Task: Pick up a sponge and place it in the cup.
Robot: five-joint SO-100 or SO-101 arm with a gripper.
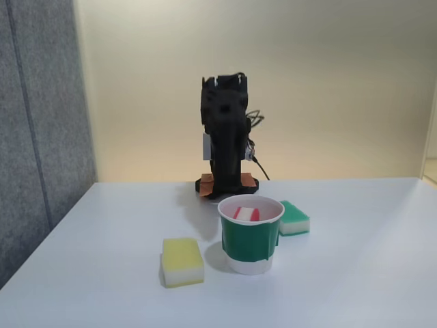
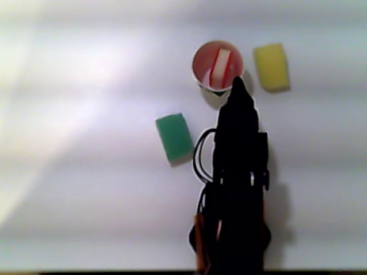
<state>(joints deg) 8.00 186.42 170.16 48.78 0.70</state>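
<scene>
The white cup (image 1: 249, 240) with a dark green band stands upright on the table. The sponge (image 1: 246, 214), red with a white layer, lies inside it, its top just below the rim. From above, in the other view, the sponge (image 2: 221, 66) rests tilted inside the cup (image 2: 194, 64). The black arm is raised and reaches forward from its base, and its gripper (image 2: 238, 86) tapers to one dark point just beside the cup's rim, holding nothing. The fingers look shut, with no gap between them.
A yellow-and-white sponge (image 1: 182, 262) lies on the table left of the cup in the fixed view. A green-and-white sponge (image 1: 294, 218) sits just behind the cup to the right. The arm's base (image 1: 230, 186) stands at the back, with a grey panel at the left.
</scene>
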